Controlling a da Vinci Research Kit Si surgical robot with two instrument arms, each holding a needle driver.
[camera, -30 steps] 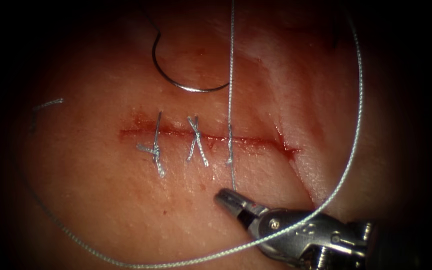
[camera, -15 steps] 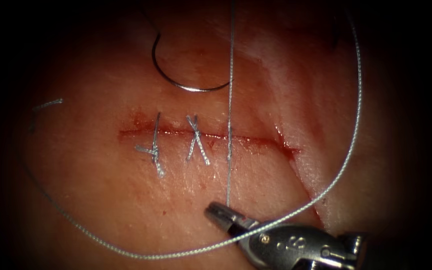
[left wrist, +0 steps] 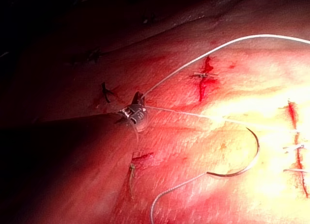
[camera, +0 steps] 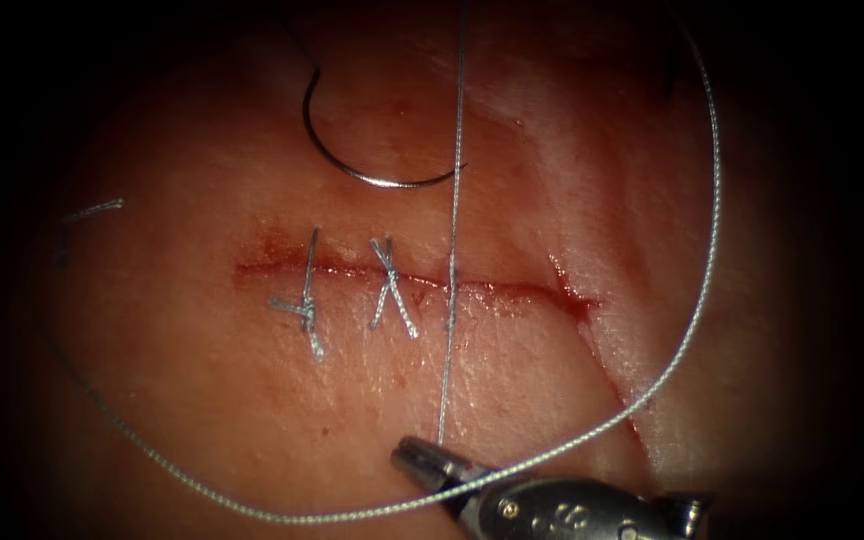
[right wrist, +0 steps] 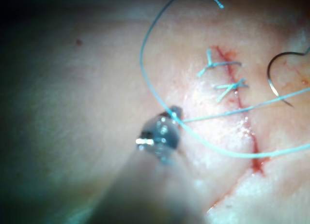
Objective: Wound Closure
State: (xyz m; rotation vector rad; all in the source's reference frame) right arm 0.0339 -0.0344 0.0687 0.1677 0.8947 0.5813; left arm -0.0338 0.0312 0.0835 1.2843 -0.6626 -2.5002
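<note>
The cut (camera: 512,292) runs across the tissue (camera: 202,400) with two tied stitches (camera: 392,290) on its left part. A third stitch (camera: 451,295) has thread (camera: 455,150) stretched straight through it. Below the cut, my right tool (camera: 414,460) is shut on that thread's near end, and its tip (right wrist: 175,110) also shows in the right wrist view. My left tool (left wrist: 138,96) is shut on the far end of the thread. The curved needle (camera: 372,175) lies free on the tissue above the cut, held by neither tool.
A long slack loop of thread (camera: 704,250) sweeps round the right side and under the cut to the left. A short cut end of thread (camera: 92,210) lies at far left. Red fluid lines the cut. A second slit (camera: 602,340) slants off the cut's right end.
My right tool has moved down and left, away from the cut, drawing the thread longer and straighter through the third stitch. The needle has stayed put.
</note>
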